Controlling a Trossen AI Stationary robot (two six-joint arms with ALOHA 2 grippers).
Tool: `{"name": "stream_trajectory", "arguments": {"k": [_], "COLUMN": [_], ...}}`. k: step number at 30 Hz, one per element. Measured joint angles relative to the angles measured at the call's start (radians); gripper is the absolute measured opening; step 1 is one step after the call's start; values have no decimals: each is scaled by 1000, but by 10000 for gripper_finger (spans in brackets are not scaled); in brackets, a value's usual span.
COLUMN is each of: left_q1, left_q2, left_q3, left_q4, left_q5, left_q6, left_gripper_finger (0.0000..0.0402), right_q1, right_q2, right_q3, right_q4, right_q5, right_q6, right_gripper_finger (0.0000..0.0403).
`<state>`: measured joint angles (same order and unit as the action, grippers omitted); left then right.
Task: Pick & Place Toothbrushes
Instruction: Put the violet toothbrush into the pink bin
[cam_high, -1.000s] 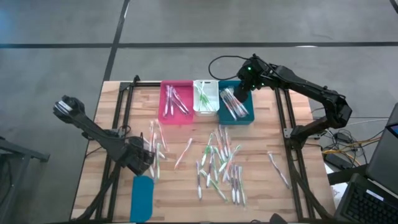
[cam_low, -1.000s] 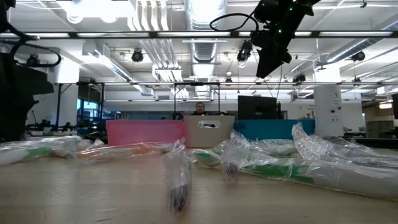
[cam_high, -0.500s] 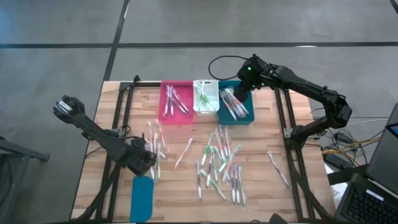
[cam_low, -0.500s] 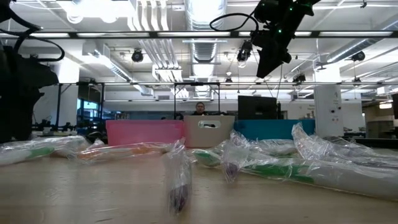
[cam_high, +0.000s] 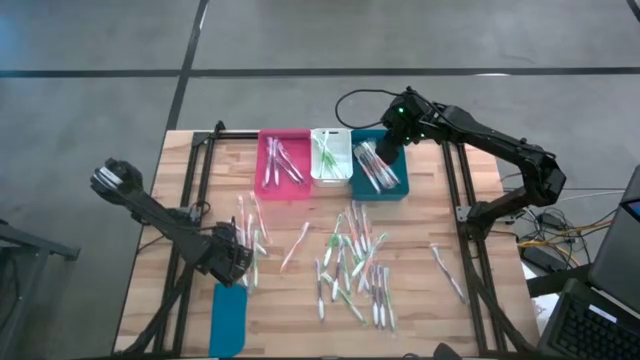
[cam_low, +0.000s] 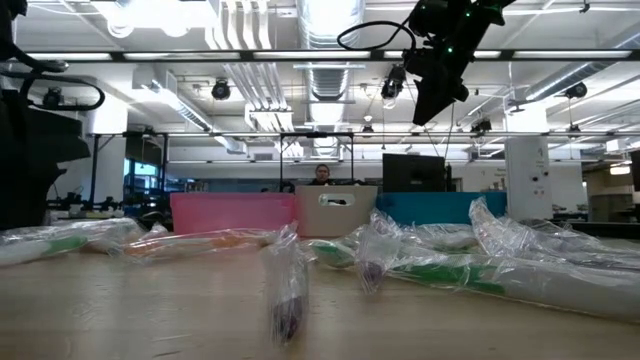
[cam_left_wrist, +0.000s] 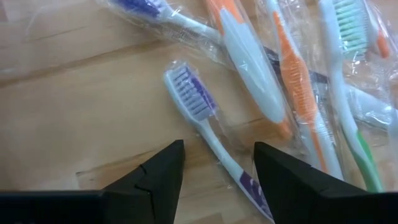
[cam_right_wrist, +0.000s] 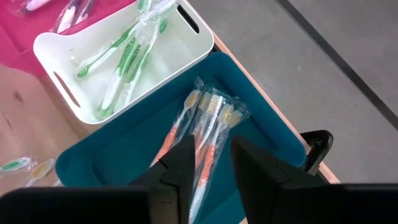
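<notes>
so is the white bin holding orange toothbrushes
No, the white bin holds only green-handled toothbrushes; the orange ones lie in the teal bin.

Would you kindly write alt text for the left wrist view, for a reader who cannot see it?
The open left gripper hovers over a wrapped purple-bristled toothbrush lying on the wooden table, its handle running between the two dark fingers. Beside it lie more wrapped toothbrushes with orange and green accents.

Pink bin (cam_high: 284, 165), white bin (cam_high: 330, 158), teal bin (cam_high: 380, 170), teal lid (cam_high: 228, 318).
</notes>
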<state>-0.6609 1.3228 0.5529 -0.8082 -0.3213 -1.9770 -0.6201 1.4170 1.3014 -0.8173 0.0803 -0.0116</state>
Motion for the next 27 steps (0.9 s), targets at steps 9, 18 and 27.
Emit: {"name": "stream_trajectory", "arguments": {"k": [9,18,27], "left_q1": [0,0,0], "left_q2": [1,-2,-52], "left_q3": [-1,-3,30], "left_q4": [-12,-44,-114], "left_q5": [7,-1,-62], "left_q6": [-11,-14,-3], "left_gripper_finger": [148,46,14], "right_q1": [0,0,0], "right_q2": [0,0,0], "right_q3": [0,0,0], "right_q4": [0,0,-1], "right_q5": [0,0,0], "right_q6": [0,0,0], "right_gripper_finger": [80,98,124]}}
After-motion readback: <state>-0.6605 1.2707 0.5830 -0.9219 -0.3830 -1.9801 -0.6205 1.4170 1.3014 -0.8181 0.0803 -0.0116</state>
